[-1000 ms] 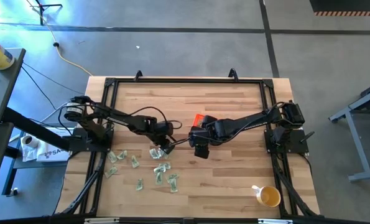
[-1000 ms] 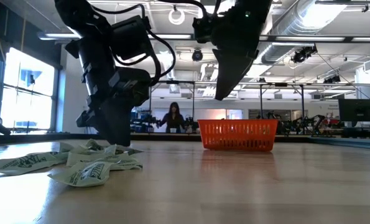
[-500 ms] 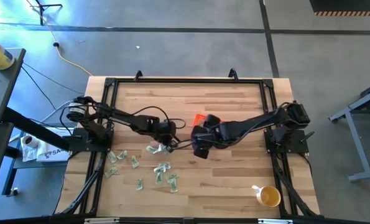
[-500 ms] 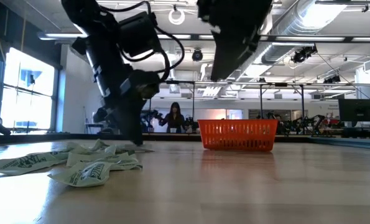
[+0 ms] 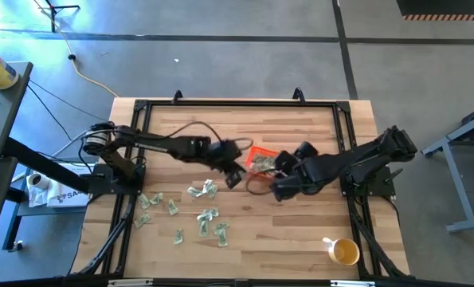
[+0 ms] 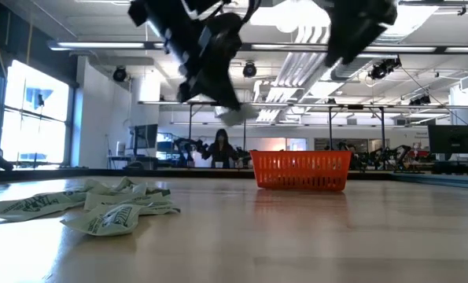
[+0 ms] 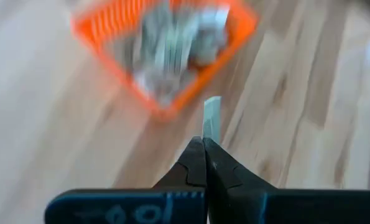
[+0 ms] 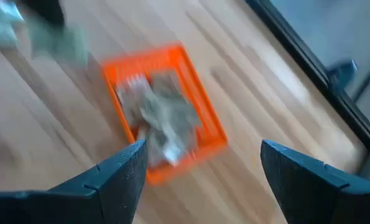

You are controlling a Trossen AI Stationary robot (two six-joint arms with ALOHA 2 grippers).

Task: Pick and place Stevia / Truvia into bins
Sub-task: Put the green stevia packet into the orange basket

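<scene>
Several pale green and white Stevia sachets [image 5: 201, 211] lie flat in a loose pile on the wooden table at the near left [image 6: 100, 204]. The orange bin [image 5: 256, 153] stands at the table's middle with several sachets in it [image 8: 163, 115]. My left gripper [image 5: 237, 179] hangs above the table just left of the bin, shut on one sachet [image 7: 211, 115]. My right gripper [image 8: 203, 146] is open, raised above the bin's near right side [image 5: 280, 187]. My left gripper pinches one end of a single sachet [image 7: 209, 132] between its two fingertips. The sachet juts out beyond the tips and shows edge-on in the left wrist view. The fingers slant down toward the bin [image 7: 166, 43]. The sachet [image 6: 234, 116] is lifted clear of the table.
A yellow cup [image 5: 344, 252] with a white handle stands at the near right corner. A black frame [image 5: 237, 104] runs round the table's edges. Bare wood lies between the pile and the bin and along the far side.
My left gripper has taken one sachet off the pile, lifted it clear and swung up and toward the bin. My right gripper, still open, has pulled back from over the bin toward the table's right edge and risen; both wrists have rolled.
</scene>
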